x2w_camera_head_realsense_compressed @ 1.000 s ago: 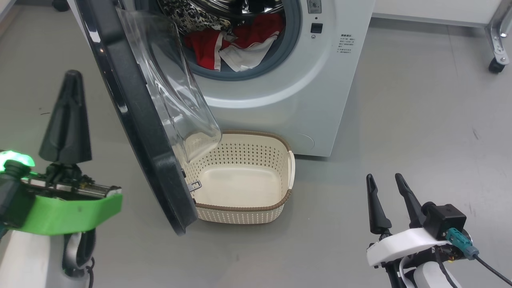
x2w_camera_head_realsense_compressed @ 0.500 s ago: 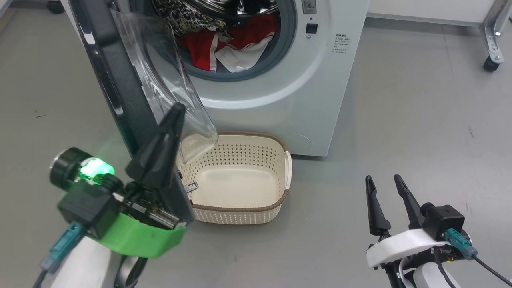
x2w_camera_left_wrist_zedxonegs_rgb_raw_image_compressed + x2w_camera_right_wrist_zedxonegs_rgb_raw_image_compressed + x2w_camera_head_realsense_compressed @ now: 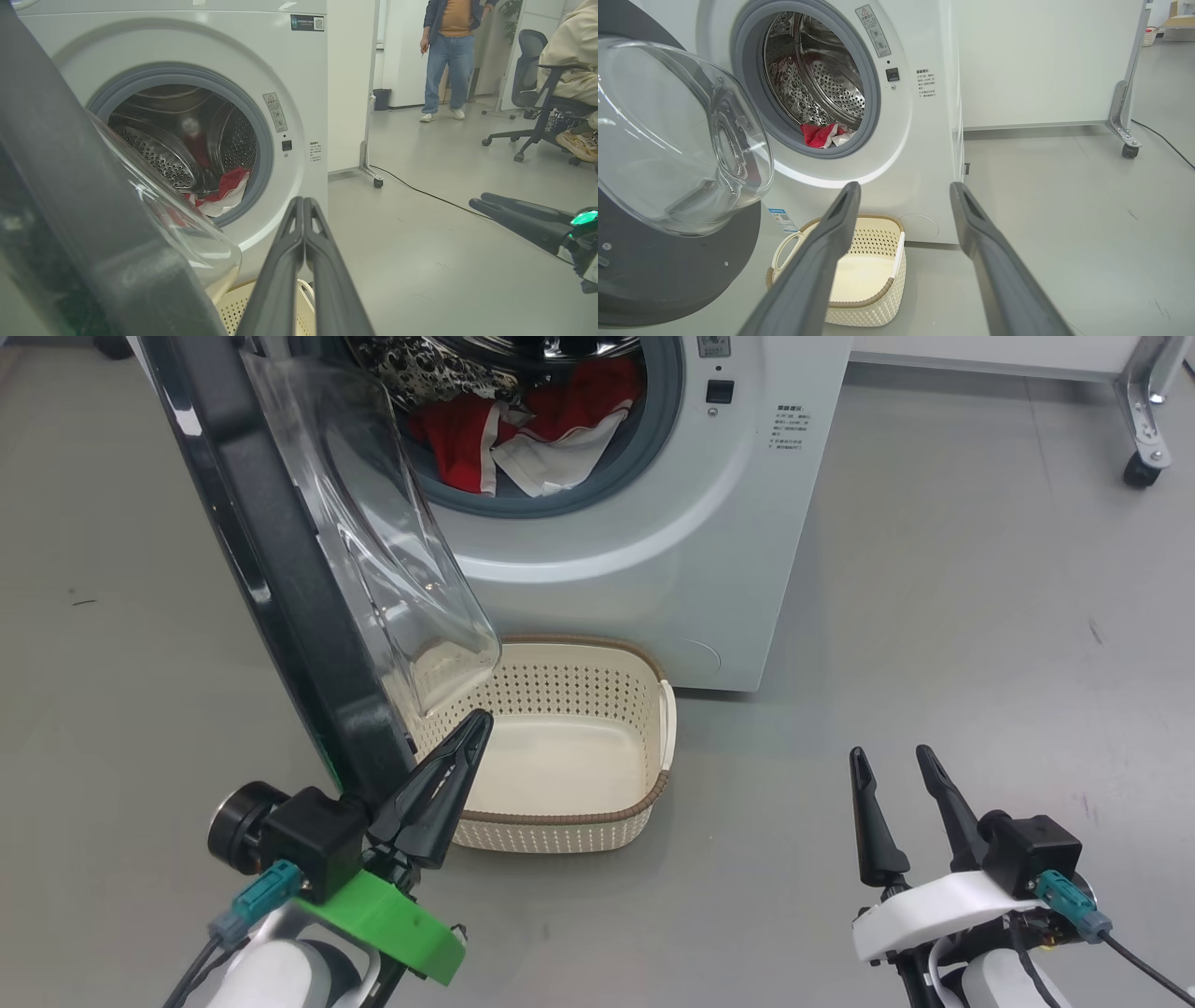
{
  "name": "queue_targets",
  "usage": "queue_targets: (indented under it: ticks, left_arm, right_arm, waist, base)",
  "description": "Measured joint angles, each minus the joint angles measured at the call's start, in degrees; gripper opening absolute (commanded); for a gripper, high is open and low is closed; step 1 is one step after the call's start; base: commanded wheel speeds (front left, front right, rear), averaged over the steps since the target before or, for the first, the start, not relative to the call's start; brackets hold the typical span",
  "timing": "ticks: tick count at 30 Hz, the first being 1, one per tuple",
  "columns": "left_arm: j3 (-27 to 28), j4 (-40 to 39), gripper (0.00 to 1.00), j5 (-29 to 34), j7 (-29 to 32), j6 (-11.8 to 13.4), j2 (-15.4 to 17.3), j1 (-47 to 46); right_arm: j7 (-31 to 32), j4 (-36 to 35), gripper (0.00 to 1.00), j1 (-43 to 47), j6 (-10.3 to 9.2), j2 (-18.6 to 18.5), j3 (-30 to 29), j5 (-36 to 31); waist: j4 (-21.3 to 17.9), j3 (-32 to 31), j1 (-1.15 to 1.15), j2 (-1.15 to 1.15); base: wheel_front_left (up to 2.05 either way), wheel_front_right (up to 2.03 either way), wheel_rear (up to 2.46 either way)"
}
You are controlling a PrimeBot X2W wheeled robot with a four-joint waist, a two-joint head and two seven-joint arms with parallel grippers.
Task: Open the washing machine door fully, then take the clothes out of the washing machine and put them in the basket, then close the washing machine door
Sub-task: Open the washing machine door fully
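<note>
Basket [image 3: 560, 819] under open washing machine door [image 3: 280, 569]; left gripper [image 3: 479, 719] fingers together by its near-left rim; right gripper [image 3: 888, 752] fingers apart, well right.

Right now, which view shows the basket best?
Head view: the basket seen from above, inside empty, one corner behind the door. Right wrist view: partly behind the right hand. Left wrist view: a sliver.

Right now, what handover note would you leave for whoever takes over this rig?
Left gripper: fingers shut, empty, by the lower edge of the washing machine door, near the basket.
Right gripper: open, empty, low right.
Done: door swung open; whether fully, I cannot tell.
The clothes lie in the washing machine; basket empty.
Left: move clothes to basket, close door.
</note>
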Motion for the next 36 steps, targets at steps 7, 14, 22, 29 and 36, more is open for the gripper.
queue_targets:
  ticks: [7, 14, 22, 29, 36]
  left_arm:
    - [0.09, 3.07, 0.0, -0.67, 1.26, 0.0, -0.38, 0.48]
    - [1.44, 5.79, 0.0, -0.78, 2.47, 0.91, -0.53, 0.48]
    - [1.69, 8.01, 0.0, -1.6, 3.25, 1.42, -0.86, 0.46]
    - [1.69, 8.99, 0.0, -1.63, 3.67, 1.44, -1.24, 0.38]
    - [1.68, 10.18, 0.0, -1.82, 3.21, 1.42, -1.8, 0.2]
  right_arm:
    - [0.0, 0.2, 1.0, -0.01, 0.08, 0.24, -0.3, -0.09]
    - [0.0, 0.31, 1.0, -0.01, 0.53, 0.52, -0.62, -0.53]
    - [0.0, 0.73, 1.0, -0.02, 0.55, 0.68, -1.11, -0.57]
    - [0.0, 0.83, 1.0, -0.04, 0.57, 0.78, -1.4, -0.66]
    - [0.0, 1.09, 1.0, -0.04, 0.58, 0.88, -2.01, -0.94]
  waist:
    - [-0.08, 0.33, 0.0, 0.0]
    - [-0.1, 0.7, 0.0, 0.0]
    - [0.0, 1.07, 0.0, 0.0]
    - [0.25, 1.32, 0.0, 0.0]
    - [0.97, 1.43, 0.0, 0.0]
  base:
    - [0.0, 0.0, 0.0]
    - [0.0, 0.0, 0.0]
    - [0.0, 0.0, 0.0]
    - [0.0, 0.0, 0.0]
    - [0.0, 0.0, 0.0]
